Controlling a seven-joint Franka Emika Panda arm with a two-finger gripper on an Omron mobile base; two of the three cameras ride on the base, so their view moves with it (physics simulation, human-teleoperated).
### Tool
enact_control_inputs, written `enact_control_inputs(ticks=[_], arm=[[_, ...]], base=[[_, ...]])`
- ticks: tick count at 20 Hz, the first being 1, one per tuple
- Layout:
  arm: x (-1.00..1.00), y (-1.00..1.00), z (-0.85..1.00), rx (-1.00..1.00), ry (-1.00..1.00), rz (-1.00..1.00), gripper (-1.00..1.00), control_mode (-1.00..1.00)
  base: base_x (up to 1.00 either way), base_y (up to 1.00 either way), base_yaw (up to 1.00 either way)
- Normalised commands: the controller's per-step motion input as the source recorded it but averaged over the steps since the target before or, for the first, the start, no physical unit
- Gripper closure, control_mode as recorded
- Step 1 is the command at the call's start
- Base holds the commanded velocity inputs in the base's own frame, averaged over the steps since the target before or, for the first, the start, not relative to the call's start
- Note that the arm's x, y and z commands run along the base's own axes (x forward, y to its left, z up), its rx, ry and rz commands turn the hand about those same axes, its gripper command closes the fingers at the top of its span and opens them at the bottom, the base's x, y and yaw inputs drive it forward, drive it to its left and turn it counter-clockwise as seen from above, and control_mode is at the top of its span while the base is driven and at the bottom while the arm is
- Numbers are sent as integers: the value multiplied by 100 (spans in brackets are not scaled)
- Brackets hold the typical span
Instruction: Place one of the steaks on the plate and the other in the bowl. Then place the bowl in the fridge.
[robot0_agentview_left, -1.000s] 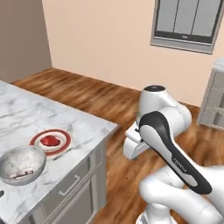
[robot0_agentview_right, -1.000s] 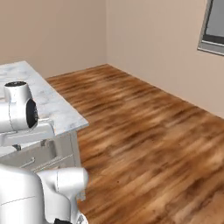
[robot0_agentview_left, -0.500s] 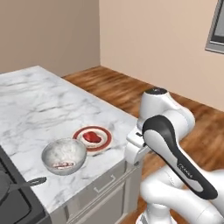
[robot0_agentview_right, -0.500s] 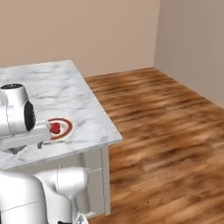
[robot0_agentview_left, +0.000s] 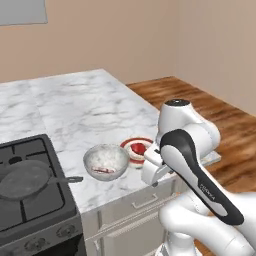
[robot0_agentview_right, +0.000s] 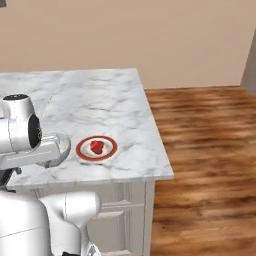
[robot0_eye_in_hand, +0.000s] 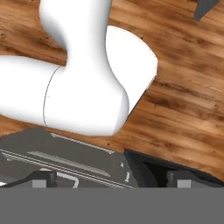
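- The fridge is still the bowl's last stop, as I judge it.
- Round white red-rimmed plate (robot0_agentview_left: 137, 150) on the marble counter (robot0_agentview_left: 90, 115) holds a bright red steak (robot0_agentview_right: 97, 147).
- Speckled whitish-grey bowl (robot0_agentview_left: 106, 161) just beside it holds the marbled steak (robot0_agentview_left: 103, 170).
- The gripper (robot0_eye_in_hand: 111, 179), folded low, holds nothing; fingers (robot0_eye_in_hand: 41, 179) spread wide.

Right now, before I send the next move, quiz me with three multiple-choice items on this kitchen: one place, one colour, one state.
1. Where is the bowl?
A. on the stove
B. on the counter, between pan and plate
C. on the floor

2. What colour is the plate rim?
A. red-orange
B. blue
C. black

3. What state is the frying pan in?
A. holding a steak
B. upside down
C. empty on the stove

Answers: 1 B, it sits on marble beside the plate; 2 A, a red-orange ring circles the steak; 3 C, its grey inside is bare.
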Motion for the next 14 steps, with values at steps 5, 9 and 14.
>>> enact_control_inputs(ticks=[5,9,14], arm=[[0,0,0,0,0,0,-100,100],[0,0,0,0,0,0,-100,100],[0,0,0,0,0,0,-100,100]], base=[[1,19,41],[3,30,3],[4,49,-17]])
